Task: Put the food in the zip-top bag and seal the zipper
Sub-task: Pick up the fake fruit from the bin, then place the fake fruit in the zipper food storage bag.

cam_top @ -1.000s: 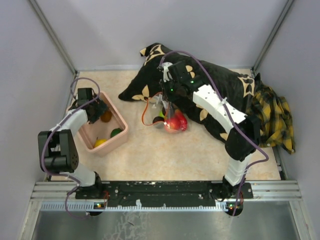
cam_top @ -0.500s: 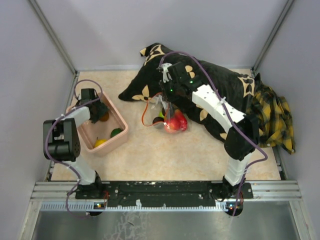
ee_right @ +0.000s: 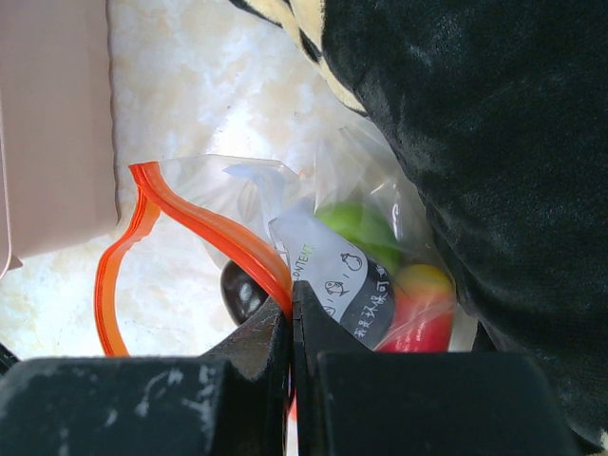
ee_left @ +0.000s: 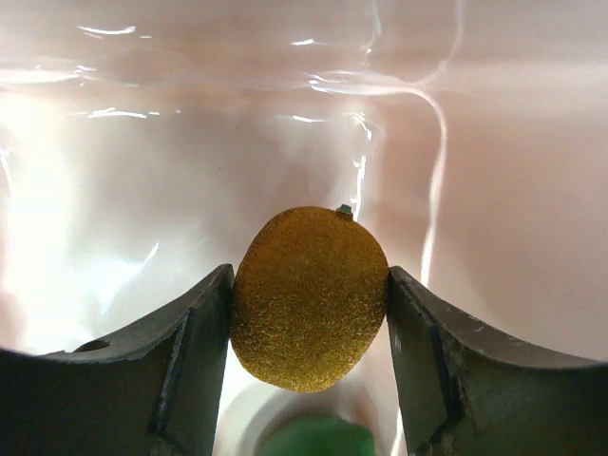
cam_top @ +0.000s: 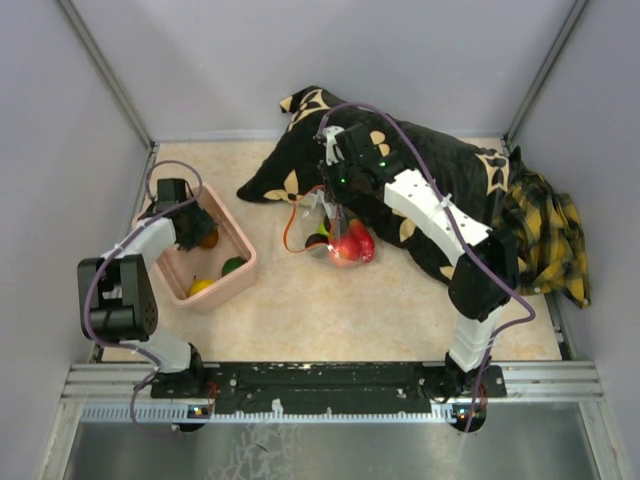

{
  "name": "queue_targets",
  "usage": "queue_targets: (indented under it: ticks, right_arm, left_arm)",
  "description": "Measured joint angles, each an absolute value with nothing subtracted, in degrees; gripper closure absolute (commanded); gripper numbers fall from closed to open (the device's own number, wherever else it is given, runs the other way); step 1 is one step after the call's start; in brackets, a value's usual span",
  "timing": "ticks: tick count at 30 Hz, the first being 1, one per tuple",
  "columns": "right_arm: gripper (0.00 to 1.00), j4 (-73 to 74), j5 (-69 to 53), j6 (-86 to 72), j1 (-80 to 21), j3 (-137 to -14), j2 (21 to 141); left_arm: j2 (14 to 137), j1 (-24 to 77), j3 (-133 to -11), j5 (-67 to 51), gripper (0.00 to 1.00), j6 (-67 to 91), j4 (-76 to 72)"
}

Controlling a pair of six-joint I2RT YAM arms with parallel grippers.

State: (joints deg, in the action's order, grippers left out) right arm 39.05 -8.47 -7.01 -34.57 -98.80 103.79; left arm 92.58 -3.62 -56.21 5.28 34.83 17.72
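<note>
Left claw (ee_left: 309, 282) is down in the pink tub (ee_left: 190, 123), about half open, fingers (ee_left: 195, 361) pressed on both flanks of the brownish-orange fruit (ee_left: 309, 304). Its skin looks rough and matte, so prob not slippery. I'd guess light and hard, but it's round, so grip across the widest part or it'll squirt out. A green piece (cam_top: 231, 265) and a yellow piece (cam_top: 200, 286) sit in the tub too.

Right claw (ee_right: 291, 318) is fully closed, pinching the zip-top bag (ee_right: 237, 190) at its mouth, right by the zipper (ee_right: 204, 223). The bag's on the counter (cam_top: 330, 310) against the black cloth (ee_right: 475, 114). It's thin and floppy, so hold the stiffer strip, not the film. A green fruit (ee_right: 356, 228) and a red fruit (ee_right: 427, 328) are inside already.
</note>
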Motion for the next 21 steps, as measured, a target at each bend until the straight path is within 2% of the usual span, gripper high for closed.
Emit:
queue_targets:
  ticks: [14,21]
  right_arm:
    - [1.0,39.0,-8.7,-7.0,-34.6,-98.8,103.8]
    - [1.0,38.8,-9.0,-7.1,-34.6,-98.7,103.8]
  left_arm:
    - [73.0,-1.1,-55.9,-4.1,0.51,31.1,23.2]
    - [67.7,8.7,-57.5,-8.9,0.5,26.3,22.0]
